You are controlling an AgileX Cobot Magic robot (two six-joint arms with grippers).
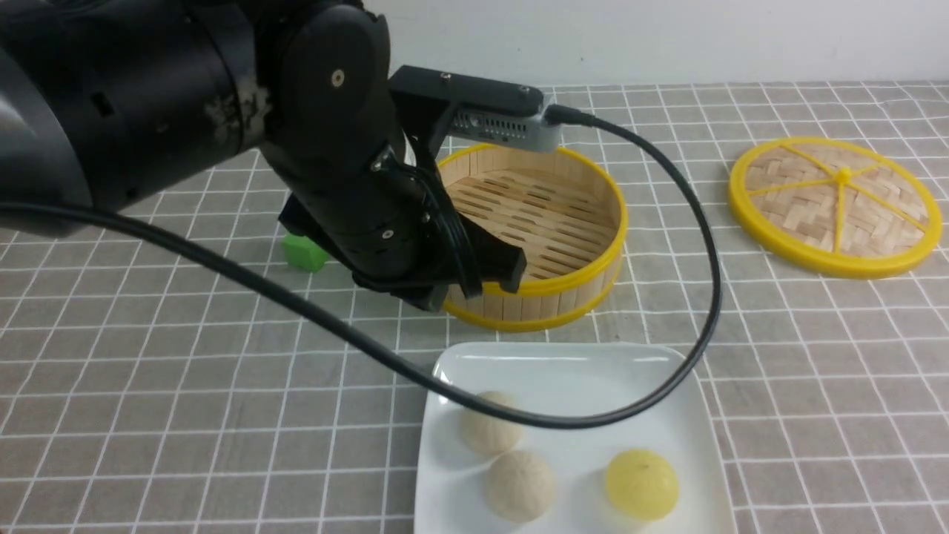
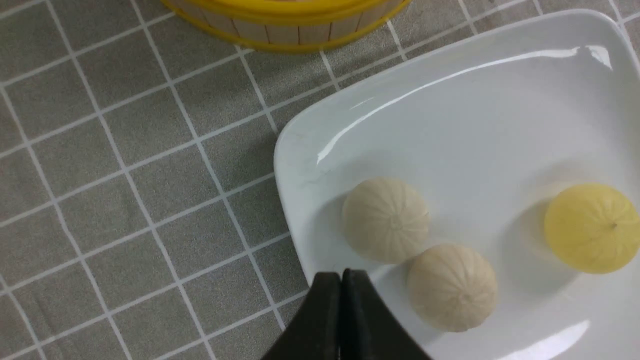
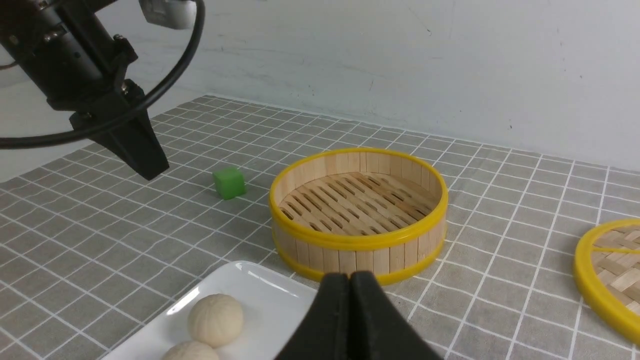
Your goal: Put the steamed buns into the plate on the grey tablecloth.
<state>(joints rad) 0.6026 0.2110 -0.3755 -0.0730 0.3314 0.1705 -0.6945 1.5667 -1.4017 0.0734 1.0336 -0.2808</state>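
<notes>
Three steamed buns lie in the white square plate (image 1: 578,378) on the grey tablecloth (image 1: 185,386): two cream ones (image 1: 489,434) (image 1: 520,486) and a pale yellow one (image 1: 641,483). The left wrist view shows the plate (image 2: 450,125), both cream buns (image 2: 386,220) (image 2: 452,287) and the yellow bun (image 2: 592,227). My left gripper (image 1: 511,273) is shut and empty, raised above the plate's far left corner, in front of the steamer; its tips (image 2: 341,275) are closed together. My right gripper (image 3: 350,277) is shut and empty, and is out of the front view.
An empty yellow-rimmed bamboo steamer (image 1: 541,208) stands behind the plate. Its woven lid (image 1: 834,204) lies flat at the far right. A green cube (image 1: 304,252) sits left of the steamer. The left arm's black cable (image 1: 697,245) loops over the plate.
</notes>
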